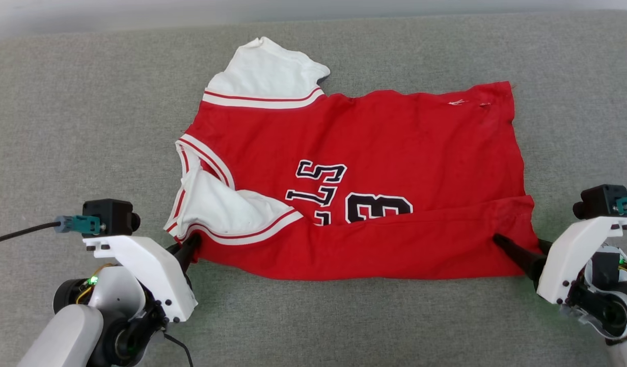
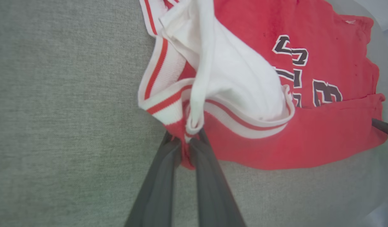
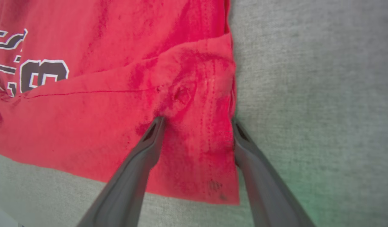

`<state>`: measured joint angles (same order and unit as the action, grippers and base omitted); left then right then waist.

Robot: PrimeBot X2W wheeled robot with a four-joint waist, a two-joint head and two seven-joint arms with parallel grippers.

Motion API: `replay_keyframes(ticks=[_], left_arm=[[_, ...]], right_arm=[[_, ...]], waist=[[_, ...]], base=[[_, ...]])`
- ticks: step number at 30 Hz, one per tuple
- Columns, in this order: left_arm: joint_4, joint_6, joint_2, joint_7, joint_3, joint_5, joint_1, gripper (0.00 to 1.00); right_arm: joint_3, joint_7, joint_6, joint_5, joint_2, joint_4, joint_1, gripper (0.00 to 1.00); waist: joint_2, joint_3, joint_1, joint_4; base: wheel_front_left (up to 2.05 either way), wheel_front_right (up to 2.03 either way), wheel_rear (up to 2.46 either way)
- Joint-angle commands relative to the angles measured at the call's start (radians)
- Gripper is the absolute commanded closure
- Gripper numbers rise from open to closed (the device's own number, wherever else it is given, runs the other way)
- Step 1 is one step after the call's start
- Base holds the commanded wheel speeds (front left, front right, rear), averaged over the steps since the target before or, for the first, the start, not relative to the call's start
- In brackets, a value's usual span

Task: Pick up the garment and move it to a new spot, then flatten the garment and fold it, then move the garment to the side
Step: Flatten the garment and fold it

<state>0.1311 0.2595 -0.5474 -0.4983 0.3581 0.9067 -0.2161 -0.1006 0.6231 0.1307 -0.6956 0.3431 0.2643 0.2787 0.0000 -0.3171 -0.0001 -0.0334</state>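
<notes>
While its two long dark fingers (image 2: 159,183) lay all but pressed together, the left gripper (image 2: 185,140) pinched a red corner of the garment (image 2: 275,145), a red jersey T-shirt with white short sleeves, red-and-white striped trim and black white-outlined lettering. Just beyond the fingertips, toward 12 o'clock in the left wrist view, a white sleeve (image 2: 241,85) with its striped cuff lay bunched on the red cloth. In the head view the left gripper (image 1: 194,238) sat at 8 o'clock, touching the shirt's near corner on the collar side.

The right gripper (image 3: 197,122) stood spread wide. One fingertip (image 3: 157,124) rested on top of the red fabric and the other sat at the stitched hem edge, with the corner of the cloth lying flat between them. In the head view the right gripper (image 1: 519,245) sat at 4 o'clock, at the garment's opposite near corner.

The garment (image 1: 374,148) lay across the middle of a grey woven cloth surface (image 1: 89,102), collar toward 9 o'clock and hem toward 3 o'clock. Its near long edge was folded over onto the front. The fold made a red band running from one gripper to the other and covered the lower part of the black lettering (image 1: 355,209). The second white sleeve (image 1: 265,71) stuck out toward 11 o'clock, flat on the surface.
</notes>
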Motion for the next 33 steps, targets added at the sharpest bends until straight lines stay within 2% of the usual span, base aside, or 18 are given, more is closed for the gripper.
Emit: replay_keyframes(ticks=[1, 2, 3, 4, 16, 26, 33], left_arm=[[-0.003, 0.001, 0.007, 0.008, 0.004, -0.008, -0.016, 1.0], [-0.007, 0.0, 0.011, 0.008, 0.006, -0.006, -0.015, 1.0], [-0.011, 0.0, 0.014, 0.009, 0.008, -0.002, -0.012, 1.0], [-0.015, 0.0, 0.015, 0.009, 0.009, 0.0, -0.009, 1.0], [-0.018, 0.008, 0.02, 0.058, -0.021, 0.011, 0.043, 1.0], [0.004, 0.034, 0.001, 0.08, -0.045, 0.041, 0.195, 1.0], [0.036, 0.074, -0.019, 0.077, -0.073, 0.072, 0.326, 1.0]], right_arm=[[-0.043, 0.028, 0.0, -0.019, -0.036, 0.043, -0.015, 0.0], [-0.06, 0.037, 0.001, -0.025, -0.041, 0.056, -0.014, 0.0], [-0.071, 0.036, 0.001, -0.032, -0.044, 0.061, -0.011, 0.59], [-0.078, 0.029, 0.001, -0.039, -0.046, 0.064, -0.007, 1.0], [-0.114, -0.025, 0.001, -0.057, 0.052, 0.017, 0.035, 1.0], [-0.142, -0.012, 0.0, -0.07, 0.054, 0.016, -0.035, 1.0], [-0.138, -0.008, 0.0, -0.072, 0.039, -0.008, -0.118, 1.0]], waist=[[0.0, -0.005, 0.0001, 0.006], [0.0, -0.006, 0.0001, 0.007], [0.0, -0.006, 0.0001, 0.007], [0.0, -0.006, 0.0001, 0.007], [0.0, 0.072, 0.0001, -0.012], [0.0, 0.205, 0.0001, -0.017], [0.0, 0.266, 0.0001, -0.017]], base=[[0.0, 0.0, 0.0], [0.0, 0.0, 0.0], [0.0, 0.0, 0.0], [0.0, 0.0, 0.0], [0.0, 0.0, 0.0], [0.0, 0.0, 0.0], [0.0, 0.0, 0.0]])
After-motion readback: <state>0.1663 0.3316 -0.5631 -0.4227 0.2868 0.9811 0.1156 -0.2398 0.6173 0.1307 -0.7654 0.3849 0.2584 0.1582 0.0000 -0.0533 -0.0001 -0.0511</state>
